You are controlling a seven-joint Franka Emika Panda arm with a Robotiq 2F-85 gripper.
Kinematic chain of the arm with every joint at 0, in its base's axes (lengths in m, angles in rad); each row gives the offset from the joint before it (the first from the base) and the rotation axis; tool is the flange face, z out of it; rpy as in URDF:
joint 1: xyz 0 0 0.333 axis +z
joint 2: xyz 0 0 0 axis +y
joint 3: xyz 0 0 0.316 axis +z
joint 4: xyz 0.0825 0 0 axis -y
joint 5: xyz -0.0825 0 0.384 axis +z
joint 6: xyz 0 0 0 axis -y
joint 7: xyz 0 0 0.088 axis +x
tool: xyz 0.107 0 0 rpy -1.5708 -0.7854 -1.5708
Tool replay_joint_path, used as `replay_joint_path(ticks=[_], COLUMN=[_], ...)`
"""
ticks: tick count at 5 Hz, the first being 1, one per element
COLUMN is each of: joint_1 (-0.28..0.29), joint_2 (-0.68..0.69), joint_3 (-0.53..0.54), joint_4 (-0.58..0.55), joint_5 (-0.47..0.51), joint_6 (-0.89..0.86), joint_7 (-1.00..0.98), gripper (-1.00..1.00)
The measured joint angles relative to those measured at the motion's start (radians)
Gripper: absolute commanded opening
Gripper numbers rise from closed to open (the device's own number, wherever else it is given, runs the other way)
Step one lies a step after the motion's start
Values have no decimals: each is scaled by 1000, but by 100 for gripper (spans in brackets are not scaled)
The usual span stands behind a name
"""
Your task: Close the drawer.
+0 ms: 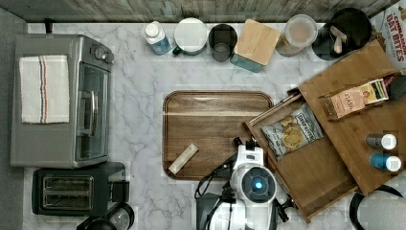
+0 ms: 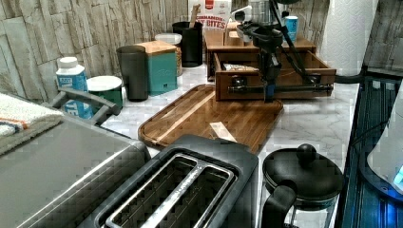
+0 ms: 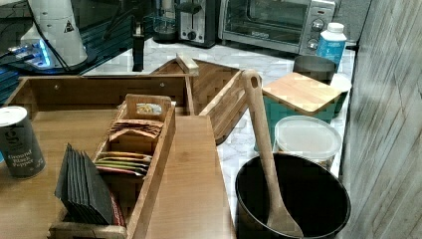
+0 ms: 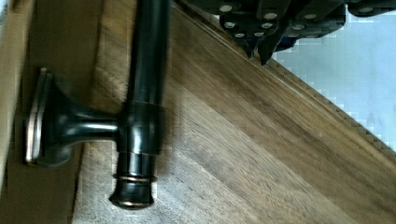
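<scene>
- The shallow light-brown bamboo drawer point(image 1: 311, 167) with a long black bar handle point(image 2: 280, 88) stood pulled well out of its bamboo box point(image 1: 356, 115) at the top view's right; its front corner overlapped the edge of the dark rounded-corner wooden serving tray point(image 1: 215, 129); a crinkled snack bag point(image 1: 290, 132) lay inside the drawer near its back.
- The white robot arm point(image 1: 253, 184) hung over the drawer's front at the top view's bottom centre; in the left view the black gripper point(image 2: 269, 95) pointed down just in front of the bar handle, about midway along it; in the wrist view the gripper point(image 4: 259, 51) showed its two fingertips pressed close together with nothing between them, above the tray and beside the handle, not touching it.
- A pale rectangular block point(image 1: 183, 158) lay on the serving tray, apart from the drawer.
- On the white marble desk point(image 1: 139, 105) a silver toaster oven point(image 1: 62, 100) with a folded striped towel point(image 1: 43, 88) on top stood at the top view's left; a black toaster point(image 1: 72, 191) sat just below it.
- On the box top, a wooden rack of tea packets point(image 3: 129, 149) stood beside a pepper tin point(image 3: 20, 142).
</scene>
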Motion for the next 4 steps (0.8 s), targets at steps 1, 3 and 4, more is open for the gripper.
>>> replay_joint_path(ticks=[1,3,4], joint_1=[-16,-60,-60], joint_2=[40,112,107], joint_3=[-64,-90,-91], joint_4=[18,37,37], joint_5=[0,0,-16], joint_6=[4,-50,-66], joint_7=[-87,-88,-88], gripper=[-100,-100,-100])
